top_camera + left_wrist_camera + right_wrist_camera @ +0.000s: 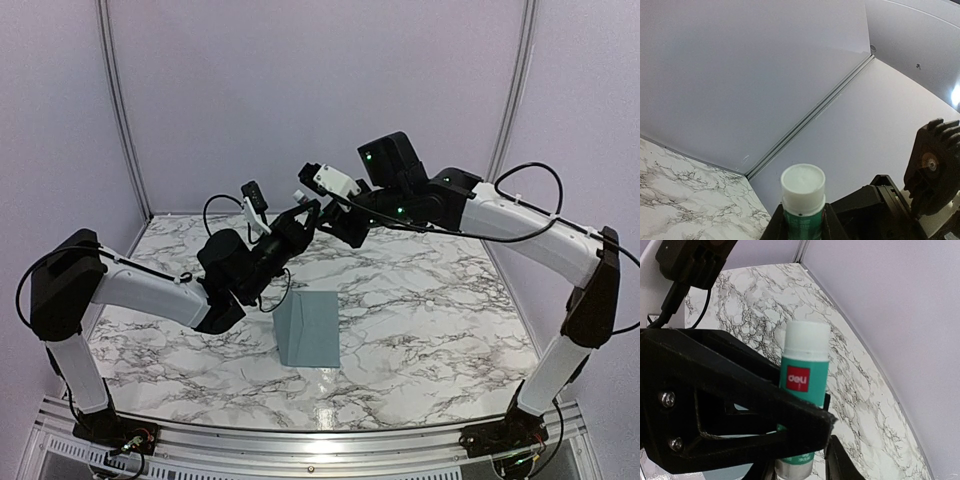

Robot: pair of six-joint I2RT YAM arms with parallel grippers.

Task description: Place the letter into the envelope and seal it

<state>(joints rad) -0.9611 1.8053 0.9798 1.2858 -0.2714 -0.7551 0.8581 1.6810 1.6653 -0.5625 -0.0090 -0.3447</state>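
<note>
The blue-grey envelope (308, 328) lies flat on the marble table (420, 300), below both grippers. No letter shows. My left gripper (298, 224) is raised above the table and shut on a green glue stick (802, 212) with its white cap (802, 182) on. In the right wrist view the stick (804, 382) stands cap up, with a left finger (740, 405) across its body. My right gripper (322, 212) meets the left in mid air. Its fingers (840, 465) flank the stick's grey base, with a gap on one side.
Pale walls close the table at the back and sides, with a metal rail (300, 440) along the near edge. The right arm's black wrist (935, 165) is close beside the left gripper. A black cable (685, 290) hangs by the left arm.
</note>
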